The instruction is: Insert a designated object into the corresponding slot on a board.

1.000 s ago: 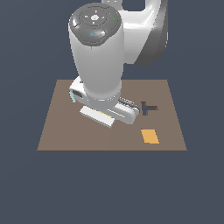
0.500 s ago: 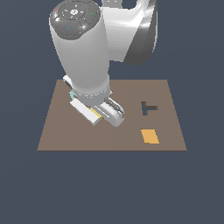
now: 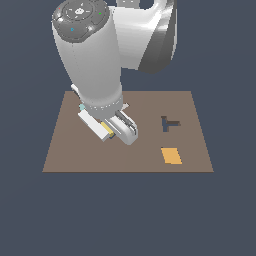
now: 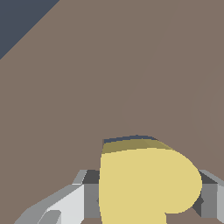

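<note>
The pale-yellow heart piece sits between my gripper's two grey fingers, which are shut on its sides. In the exterior view only a yellow sliver of the heart shows under the hand, and my gripper hangs low over the left-middle of the brown board. The heart-shaped slot is hidden behind the arm in the exterior view. In the wrist view a thin dark strip borders the heart's edge; I cannot tell whether it is the slot or a shadow.
A dark T-shaped cutout is in the board towards the exterior view's right. An orange rectangle lies on the board in front of it. The board's edge and the dark floor show in the wrist view.
The arm has moved towards the exterior view's left across the board, carrying the yellow heart, and the hand has turned. The T cutout and the orange rectangle have not moved.
</note>
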### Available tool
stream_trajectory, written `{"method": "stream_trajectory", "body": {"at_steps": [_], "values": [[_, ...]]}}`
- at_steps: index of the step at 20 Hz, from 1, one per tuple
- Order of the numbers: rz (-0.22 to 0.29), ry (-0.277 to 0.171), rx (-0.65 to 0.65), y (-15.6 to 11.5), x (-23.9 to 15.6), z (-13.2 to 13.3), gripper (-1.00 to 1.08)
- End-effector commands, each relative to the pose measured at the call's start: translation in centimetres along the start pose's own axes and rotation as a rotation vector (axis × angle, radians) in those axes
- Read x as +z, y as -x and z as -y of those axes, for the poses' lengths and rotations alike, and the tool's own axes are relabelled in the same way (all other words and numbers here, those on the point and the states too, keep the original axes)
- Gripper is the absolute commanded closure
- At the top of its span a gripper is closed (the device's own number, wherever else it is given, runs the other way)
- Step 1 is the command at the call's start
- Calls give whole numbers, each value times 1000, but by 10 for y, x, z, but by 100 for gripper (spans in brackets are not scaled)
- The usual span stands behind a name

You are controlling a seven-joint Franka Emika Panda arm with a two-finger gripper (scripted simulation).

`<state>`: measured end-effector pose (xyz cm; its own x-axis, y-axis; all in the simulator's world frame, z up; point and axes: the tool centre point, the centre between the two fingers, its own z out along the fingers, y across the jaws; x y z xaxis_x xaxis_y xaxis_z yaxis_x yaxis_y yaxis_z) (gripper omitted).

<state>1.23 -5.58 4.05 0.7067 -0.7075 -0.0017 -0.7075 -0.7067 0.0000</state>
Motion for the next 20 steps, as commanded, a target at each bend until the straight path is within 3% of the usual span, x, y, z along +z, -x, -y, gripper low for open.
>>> {"method": "stream_trajectory", "body": {"at_steps": [1,10,11,20], "values": [[0,0,-6,0,0,1,108],[0,0,-6,0,10,1,108],[0,0,-6,0,10,1,-92],[0,0,-6,0,10,1,-92]]}}
